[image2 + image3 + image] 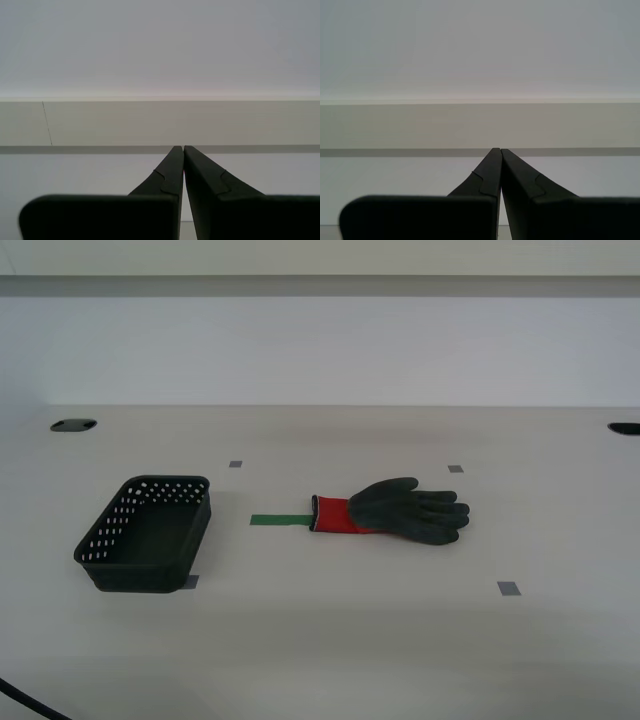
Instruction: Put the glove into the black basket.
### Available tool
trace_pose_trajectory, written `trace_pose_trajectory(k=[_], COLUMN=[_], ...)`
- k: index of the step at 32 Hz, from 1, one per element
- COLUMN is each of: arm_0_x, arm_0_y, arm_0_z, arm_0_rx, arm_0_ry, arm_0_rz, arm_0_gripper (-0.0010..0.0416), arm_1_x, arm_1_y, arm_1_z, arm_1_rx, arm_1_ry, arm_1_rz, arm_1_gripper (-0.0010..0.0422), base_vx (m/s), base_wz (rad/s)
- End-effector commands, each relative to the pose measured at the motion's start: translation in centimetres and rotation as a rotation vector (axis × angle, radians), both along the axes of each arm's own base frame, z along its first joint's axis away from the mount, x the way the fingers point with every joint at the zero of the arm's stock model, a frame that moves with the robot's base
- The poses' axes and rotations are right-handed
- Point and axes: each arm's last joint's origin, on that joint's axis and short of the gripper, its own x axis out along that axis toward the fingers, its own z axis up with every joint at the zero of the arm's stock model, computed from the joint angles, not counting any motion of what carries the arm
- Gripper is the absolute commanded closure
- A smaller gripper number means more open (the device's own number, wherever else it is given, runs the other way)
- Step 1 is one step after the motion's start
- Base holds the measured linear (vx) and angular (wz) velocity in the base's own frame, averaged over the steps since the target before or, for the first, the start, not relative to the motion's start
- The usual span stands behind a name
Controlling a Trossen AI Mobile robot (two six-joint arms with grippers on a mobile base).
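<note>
Basically neither arm showed in the exterior view. My first gripper (499, 150) and my second gripper (183, 147) were pressed together, facing a wall. The glove (395, 511) lay mid-frame on the table (330, 640), right of the black basket (148, 534).

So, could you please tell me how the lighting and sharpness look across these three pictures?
Exterior view: soft, even light, faint shadows under the glove and basket, no glare, slightly soft focus. First wrist view: my first end effector dark and fairly sharp against a bright plain wall. Second wrist view: much the same for my second end effector.
</note>
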Motion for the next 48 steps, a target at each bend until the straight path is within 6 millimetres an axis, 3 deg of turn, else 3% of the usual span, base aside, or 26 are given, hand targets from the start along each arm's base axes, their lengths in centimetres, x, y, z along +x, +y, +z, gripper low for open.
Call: trace_pose_trajectory(k=[1,12,16,28,35,41,48], arm_0_x=[0.0,0.0,0.0,0.0,0.0,0.0,0.0], arm_0_y=[0.0,0.0,0.0,0.0,0.0,0.0,0.0], arm_0_z=[0.1,0.1,0.1,0.1,0.1,0.1,0.1], arm_0_rx=[0.000,0.000,0.000,0.000,0.000,0.000,0.000], arm_0_ry=[-0.003,-0.003,-0.003,-0.003,-0.003,-0.003,-0.003], arm_0_rz=[0.001,0.001,0.001,0.001,0.001,0.001,0.001], arm_0_gripper=[0.0405,0.0405,0.0405,0.0405,0.0405,0.0405,0.0405], arm_1_x=[0.1,0.1,0.3,0.8,0.4,1.1,3.1], arm_1_y=[0.0,0.0,-0.3,-0.7,-2.8,-5.6,-10.5], arm_1_z=[-0.5,-0.4,-0.1,3.3,4.8,3.3,-1.5], arm_1_rx=[-0.070,-0.070,-0.054,-0.018,0.028,0.055,0.120], arm_1_ry=[0.088,0.087,0.110,0.300,0.391,0.488,0.701], arm_1_rz=[-0.005,-0.008,-0.084,-0.137,-0.228,-0.338,-0.471], arm_1_gripper=[0.0412,0.0412,0.0412,0.0412,0.0413,0.0413,0.0413], base_vx=[0.000,0.000,0.000,0.000,0.000,0.000,0.000], base_wz=[0.000,0.000,0.000,0.000,0.000,0.000,0.000])
